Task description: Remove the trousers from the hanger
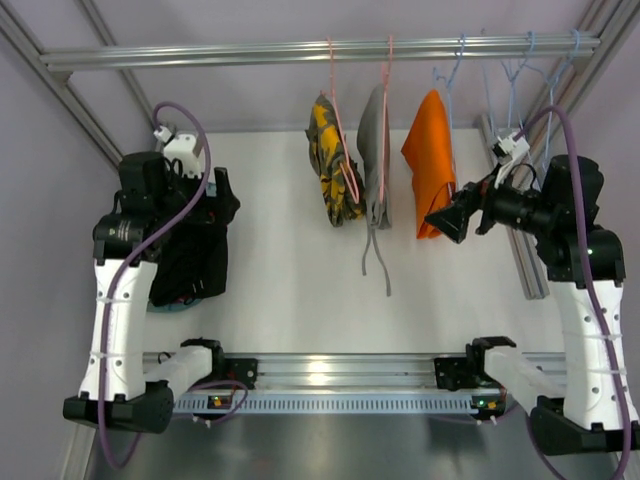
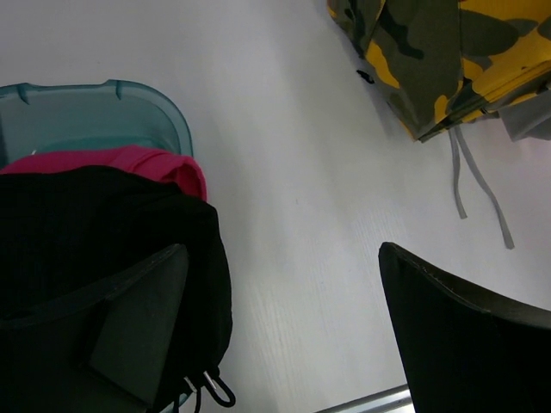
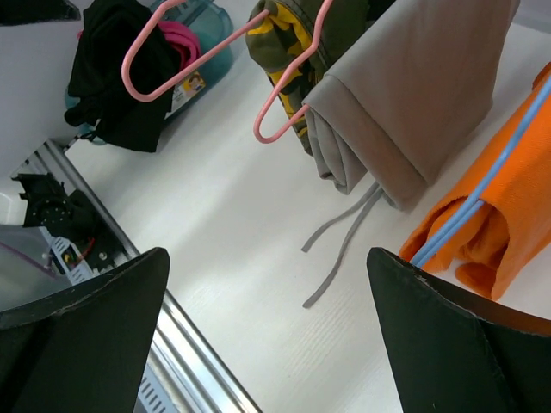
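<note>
Black trousers [image 1: 195, 250] lie heaped over a teal bin [image 2: 103, 112] at the left, with the magenta-pink trousers [image 2: 164, 165] under them. My left gripper [image 2: 282, 251] hangs open beside this heap, its left finger over the black cloth [image 2: 86, 224] and nothing between the jaws. Three more pairs hang on hangers from the rail [image 1: 250, 50]: camouflage [image 1: 330, 160] and grey [image 1: 372, 150] on pink hangers [image 1: 340, 110], orange [image 1: 430, 170] on a blue hanger [image 1: 447, 80]. My right gripper [image 1: 450, 222] is open, just right of the orange pair, holding nothing.
Several empty blue hangers [image 1: 520, 70] hang at the rail's right end. Grey drawstrings [image 3: 340, 249] dangle onto the white tabletop [image 1: 300, 280]. A metal rail [image 1: 340, 370] runs along the near edge. Frame posts stand at both sides.
</note>
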Controlling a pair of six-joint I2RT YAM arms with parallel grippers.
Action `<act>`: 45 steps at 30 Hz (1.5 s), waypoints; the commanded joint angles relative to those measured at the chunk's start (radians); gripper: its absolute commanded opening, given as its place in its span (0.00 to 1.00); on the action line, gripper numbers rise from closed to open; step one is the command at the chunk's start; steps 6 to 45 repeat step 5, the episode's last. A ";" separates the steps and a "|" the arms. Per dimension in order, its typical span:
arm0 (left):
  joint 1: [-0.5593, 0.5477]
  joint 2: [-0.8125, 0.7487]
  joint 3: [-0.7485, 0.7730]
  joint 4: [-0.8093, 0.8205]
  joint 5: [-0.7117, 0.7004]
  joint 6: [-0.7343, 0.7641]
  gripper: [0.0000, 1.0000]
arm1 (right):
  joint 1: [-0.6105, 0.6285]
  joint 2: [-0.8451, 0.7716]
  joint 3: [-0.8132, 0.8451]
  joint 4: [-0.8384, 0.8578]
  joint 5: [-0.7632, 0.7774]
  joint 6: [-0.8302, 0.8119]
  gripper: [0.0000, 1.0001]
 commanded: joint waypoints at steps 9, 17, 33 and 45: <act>0.021 0.014 0.102 -0.001 -0.087 0.017 0.98 | 0.011 -0.113 -0.034 0.004 0.061 -0.092 0.99; 0.021 0.014 0.102 -0.001 -0.087 0.017 0.98 | 0.011 -0.113 -0.034 0.004 0.061 -0.092 0.99; 0.021 0.014 0.102 -0.001 -0.087 0.017 0.98 | 0.011 -0.113 -0.034 0.004 0.061 -0.092 0.99; 0.021 0.014 0.102 -0.001 -0.087 0.017 0.98 | 0.011 -0.113 -0.034 0.004 0.061 -0.092 0.99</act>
